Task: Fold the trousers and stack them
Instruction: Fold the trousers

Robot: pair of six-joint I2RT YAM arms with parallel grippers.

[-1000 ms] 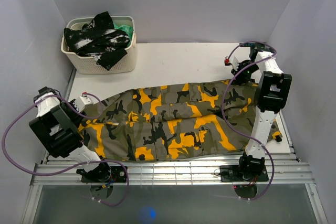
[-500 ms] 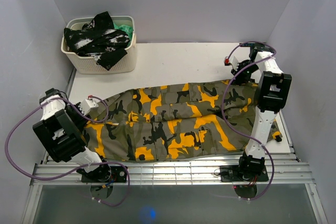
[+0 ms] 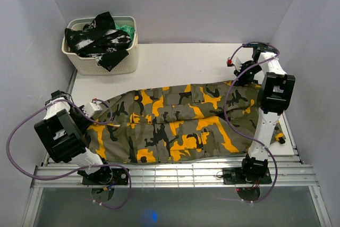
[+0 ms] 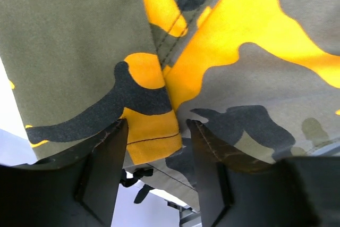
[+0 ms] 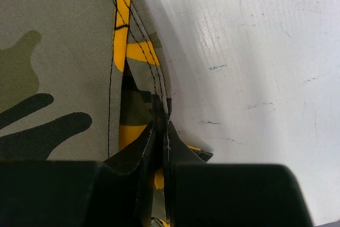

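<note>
On the white table (image 3: 186, 62), the camouflage trousers (image 3: 170, 126) lie spread flat and lengthwise, running from the left arm across to the right arm and covering the near half of the surface. The left gripper (image 3: 100, 109) sits low at the left end of the garment. In its wrist view the left gripper (image 4: 156, 131) has its jaws standing well apart, and a yellow-and-black edge of the trousers (image 4: 79, 41) hangs down between the two dark fingers (image 4: 109, 163). The cloth brushes the fingertips, but the fingers are not pressed onto it. The right gripper (image 3: 237, 78) is at the far right end of the garment, near the table's right edge. Its wrist view shows the right gripper (image 5: 162, 126) closed tight, the fingers (image 5: 180, 152) meeting on a stitched edge of the trousers (image 5: 53, 51), which is pinched between them and pulled up into a small ridge just above the scuffed table (image 5: 255, 78). At the far left corner stands a cream laundry basket (image 3: 71, 57), well apart from the trousers, holding a black-and-white mottled garment (image 3: 98, 41) that spills over its front rim and a bit of green cloth (image 3: 126, 28) behind it.
</note>
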